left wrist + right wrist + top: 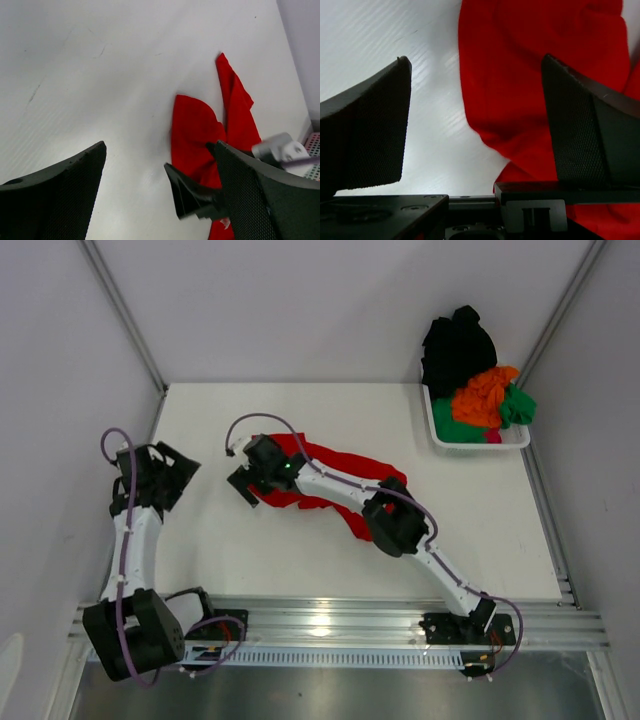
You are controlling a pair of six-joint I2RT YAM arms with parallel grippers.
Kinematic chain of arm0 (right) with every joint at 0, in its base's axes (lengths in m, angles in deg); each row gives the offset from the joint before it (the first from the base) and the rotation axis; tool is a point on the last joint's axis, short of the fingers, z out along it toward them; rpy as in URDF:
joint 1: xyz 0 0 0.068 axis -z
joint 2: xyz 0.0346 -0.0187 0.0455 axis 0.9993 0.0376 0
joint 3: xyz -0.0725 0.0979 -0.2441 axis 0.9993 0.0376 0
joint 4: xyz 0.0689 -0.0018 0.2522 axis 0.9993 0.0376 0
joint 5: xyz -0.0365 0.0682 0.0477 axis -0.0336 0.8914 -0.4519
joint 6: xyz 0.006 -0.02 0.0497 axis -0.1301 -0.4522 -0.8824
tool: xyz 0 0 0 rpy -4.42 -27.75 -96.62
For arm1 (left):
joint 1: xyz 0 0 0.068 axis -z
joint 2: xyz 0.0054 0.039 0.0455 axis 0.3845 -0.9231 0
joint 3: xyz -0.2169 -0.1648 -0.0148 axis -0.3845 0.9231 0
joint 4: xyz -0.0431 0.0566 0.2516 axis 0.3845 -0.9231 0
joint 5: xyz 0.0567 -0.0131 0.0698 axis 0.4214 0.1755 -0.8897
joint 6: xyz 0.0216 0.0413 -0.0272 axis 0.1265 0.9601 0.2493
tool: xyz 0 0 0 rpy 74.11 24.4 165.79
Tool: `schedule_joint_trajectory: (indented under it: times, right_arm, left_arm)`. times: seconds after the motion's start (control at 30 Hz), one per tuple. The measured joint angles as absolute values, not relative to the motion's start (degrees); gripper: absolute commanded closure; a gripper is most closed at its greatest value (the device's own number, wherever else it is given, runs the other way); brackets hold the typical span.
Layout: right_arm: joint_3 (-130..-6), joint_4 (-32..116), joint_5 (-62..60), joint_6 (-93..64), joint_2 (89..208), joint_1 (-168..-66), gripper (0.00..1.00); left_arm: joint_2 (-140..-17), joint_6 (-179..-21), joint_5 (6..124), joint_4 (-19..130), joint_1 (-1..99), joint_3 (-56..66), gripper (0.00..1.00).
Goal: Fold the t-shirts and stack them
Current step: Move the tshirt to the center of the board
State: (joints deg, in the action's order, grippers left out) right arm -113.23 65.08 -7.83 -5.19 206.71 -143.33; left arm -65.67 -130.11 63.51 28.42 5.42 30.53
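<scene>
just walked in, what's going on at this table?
The right end effector hangs open over the left end of the red t-shirt, which lies crumpled on the table; nothing is gripped. The left end effector is open above bare table off to the left. The other shirts sit heaped in the white basket at the far right corner.

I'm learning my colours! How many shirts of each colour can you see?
Red t-shirt: 1
Black t-shirt: 1
Orange t-shirt: 1
Green t-shirt: 1
Pink t-shirt: 1
Total: 5, counting only what shows on the table and in the heaped basket.
</scene>
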Motion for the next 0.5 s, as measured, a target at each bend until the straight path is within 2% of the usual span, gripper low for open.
schedule_joint_trajectory:
  times: [0.2, 0.37, 0.5]
  right_arm:
    - [-119.68, 65.5, -13.69, -5.26, 212.48, -143.85, 0.03]
    - [-121.43, 62.7, -15.59, -6.66, 212.5, -143.79, 0.14]
    - [-122.31, 62.02, -13.84, -9.47, 213.77, -143.24, 0.14]
  left_arm:
    - [-63.55, -129.96, 65.89, 28.03, 0.76, 33.68, 0.09]
    - [-63.31, -128.95, 68.34, 28.16, -1.33, 34.86, 0.08]
    - [-62.89, -127.73, 70.0, 28.27, -1.92, 35.19, 0.08]
